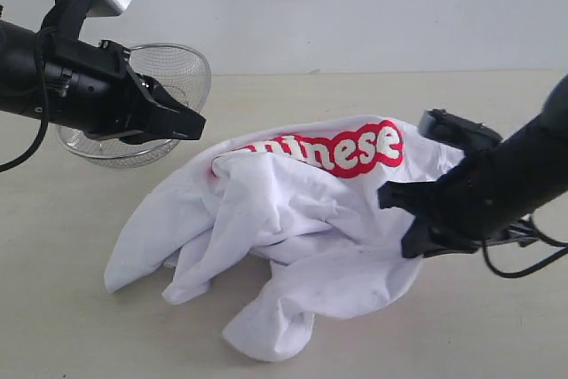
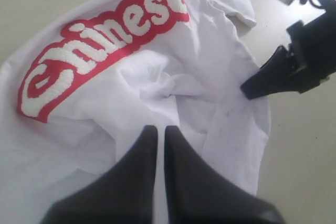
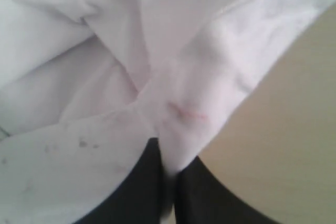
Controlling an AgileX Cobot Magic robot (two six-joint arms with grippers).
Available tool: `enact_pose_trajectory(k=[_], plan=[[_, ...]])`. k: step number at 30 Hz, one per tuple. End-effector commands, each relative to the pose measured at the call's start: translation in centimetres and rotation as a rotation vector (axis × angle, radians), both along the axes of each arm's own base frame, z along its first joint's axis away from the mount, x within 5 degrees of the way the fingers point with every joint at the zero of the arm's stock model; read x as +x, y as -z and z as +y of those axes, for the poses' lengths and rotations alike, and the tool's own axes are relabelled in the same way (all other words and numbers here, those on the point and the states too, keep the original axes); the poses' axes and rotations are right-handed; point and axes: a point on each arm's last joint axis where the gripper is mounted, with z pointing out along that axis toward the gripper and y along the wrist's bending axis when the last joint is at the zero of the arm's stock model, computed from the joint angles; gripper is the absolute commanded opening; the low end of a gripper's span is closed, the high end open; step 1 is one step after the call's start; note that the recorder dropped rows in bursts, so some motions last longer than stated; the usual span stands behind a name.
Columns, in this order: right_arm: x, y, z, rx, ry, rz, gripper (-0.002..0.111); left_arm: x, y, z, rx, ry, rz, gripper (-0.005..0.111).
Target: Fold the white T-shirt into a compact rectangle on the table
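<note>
**While my right gripper (image 3: pixel 169 187) pinches the white T-shirt (image 1: pixel 302 219), my left gripper (image 2: pixel 157 132) hangs shut above it**

Although both pairs of my fingers are pressed together, only one pair has anything between them. My right fingers (image 3: pixel 134 198) are clamped on a ridge of white cloth at the shirt's edge. The fold runs straight out from between the tips, and more rumpled fabric spreads beyond them. Bare table (image 1: pixel 71 219) shows just off to one side of that grip.

My left fingers (image 2: pixel 126 182) are closed with only a thin slit between them, and nothing is caught there. They hover clear of the cloth, with the shirt spread beneath and ahead of the tips. The red lettering (image 1: pixel 346 150) lies farther out past those tips, across the upper part of the heap. A round wire-mesh basket (image 1: pixel 182 68) sits close behind my left gripper.

The shirt itself lies on the table as a loose, crumpled heap between my two grippers, not yet folded. One sleeve or corner trails away from my right fingers towards the table's near side.
</note>
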Motion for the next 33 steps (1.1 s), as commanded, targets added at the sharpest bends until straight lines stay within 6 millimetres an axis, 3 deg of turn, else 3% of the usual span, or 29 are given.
enact_pose_trajectory(k=[1,6,10,12,13,15,16,18,20,22,26,29,33], plan=[[-1.1,-0.8,-4.5,-0.104,-0.02,0.059,0.0,-0.2,-0.2,0.1,-0.007,-0.004,0.003,0.005],[-1.1,-1.1,-8.3,-0.256,-0.033,0.098,0.0,-0.2,-0.2,0.1,-0.008,-0.002,0.004,0.005],[0.3,-3.0,-10.3,-0.36,-0.01,0.072,0.001,-0.3,-0.2,0.1,-0.008,0.0,0.006,0.005],[0.8,-3.6,-9.5,-0.293,-0.023,0.049,0.018,-0.1,-0.2,0.1,-0.006,-0.014,-0.004,0.005],[0.8,-3.7,-9.1,-0.265,-0.037,0.049,0.046,-0.2,-0.2,0.1,-0.007,-0.012,-0.002,0.005],[0.6,-3.6,-9.0,-0.262,-0.044,0.077,0.078,-0.5,-0.2,-0.1,-0.021,0.022,0.031,0.005],[0.6,-3.7,-9.0,-0.258,-0.035,0.085,0.078,-0.7,-0.1,-0.1,-0.029,0.025,0.048,0.005],[1.0,-4.4,-8.8,-0.224,0.024,0.067,0.047,-1.0,-0.1,-0.3,-0.06,0.01,0.116,0.005],[1.7,-6.2,-8.3,-0.196,0.008,-0.069,0.018,-1.3,0.0,-0.6,-0.068,0.012,0.155,0.005],[2.6,-8.2,-7.0,-0.157,-0.044,-0.235,0.0,-2.1,0.5,-1.8,-0.067,0.047,0.184,0.005],[5.3,-8.5,-3.4,-0.117,-0.161,-0.288,0.0,-2.2,2.9,-3.7,-0.017,0.042,0.195,0.005],[7.5,-7.1,-1.0,-0.108,-0.216,-0.28,0.0,-1.9,4.4,-4.6,0.0,0.035,0.228,0.005],[10.3,-4.9,0.7,-0.11,-0.247,-0.268,0.0,-1.6,5.8,-4.9,0.019,0.034,0.275,0.005]])
